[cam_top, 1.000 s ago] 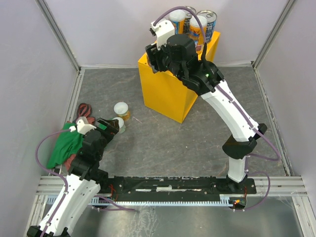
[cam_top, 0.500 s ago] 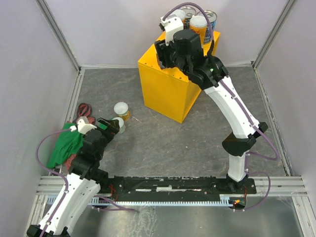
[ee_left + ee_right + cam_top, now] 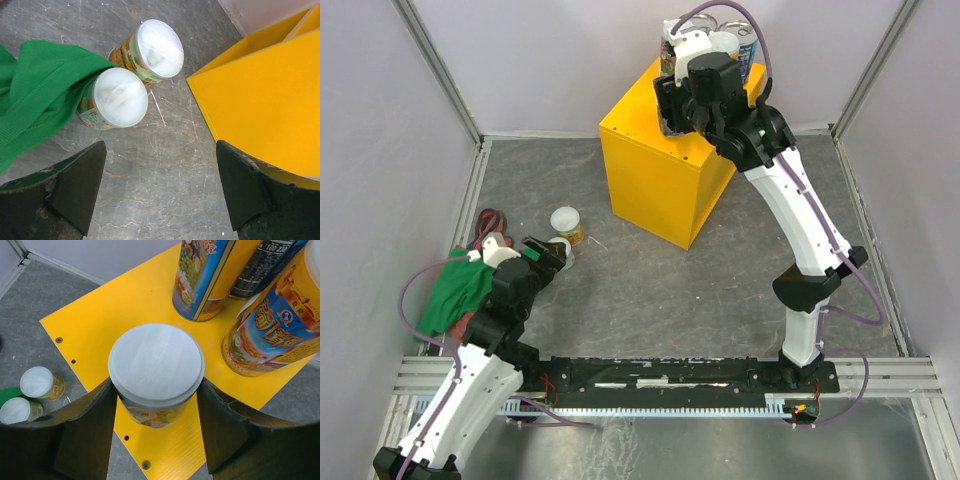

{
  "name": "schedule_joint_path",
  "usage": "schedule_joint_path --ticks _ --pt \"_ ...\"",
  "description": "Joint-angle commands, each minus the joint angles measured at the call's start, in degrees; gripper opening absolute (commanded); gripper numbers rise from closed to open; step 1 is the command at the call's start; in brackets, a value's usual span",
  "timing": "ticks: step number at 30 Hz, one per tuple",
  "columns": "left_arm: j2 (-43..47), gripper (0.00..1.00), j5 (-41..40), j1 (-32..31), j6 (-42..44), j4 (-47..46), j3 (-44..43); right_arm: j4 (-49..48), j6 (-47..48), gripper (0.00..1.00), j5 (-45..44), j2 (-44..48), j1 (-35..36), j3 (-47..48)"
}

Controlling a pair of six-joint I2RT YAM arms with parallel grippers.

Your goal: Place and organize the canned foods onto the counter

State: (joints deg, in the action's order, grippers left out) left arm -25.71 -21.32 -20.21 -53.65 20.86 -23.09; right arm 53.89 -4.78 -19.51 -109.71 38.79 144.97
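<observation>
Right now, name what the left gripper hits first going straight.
Probably the nearer small can, against the green cloth; it sits slightly left of the left gripper's line, so perhaps floor.

Top view high, wide; wrist views close, downward; share counter [image 3: 660,190].
</observation>
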Motion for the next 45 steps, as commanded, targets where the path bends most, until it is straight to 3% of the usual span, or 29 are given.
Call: schedule_joint_path --ticks 1,7,17,23,45 --pt "-0.12 0.95 0.83 0.43 1.30 -3.28 -2.55 -3.66 -1.40 0.23 0.72 3.98 -1.60 0.82" --pt "-0.56 0.95 1.07 0.44 0.78 -3.64 -2.56 -5.91 -1.73 0.23 1.30 6.13 -2.95 -3.99" --pt "-1.79 0.95 1.47 0.43 0.37 -4.51 -2.21 -17.79 -0.19 0.24 4.15 11.85 -4.27 -21.18" --pt "-2.14 0.95 1.42 0.43 0.42 -4.71 -1.91 -23.37 0.29 0.26 5.76 12.00 -4.70 -25.90" --pt "-1.36 0.96 -0.77 0.43 2.49 -2.67 -2.11 -25.21 -2.09 0.28 10.98 -0.30 -5.23 -15.04"
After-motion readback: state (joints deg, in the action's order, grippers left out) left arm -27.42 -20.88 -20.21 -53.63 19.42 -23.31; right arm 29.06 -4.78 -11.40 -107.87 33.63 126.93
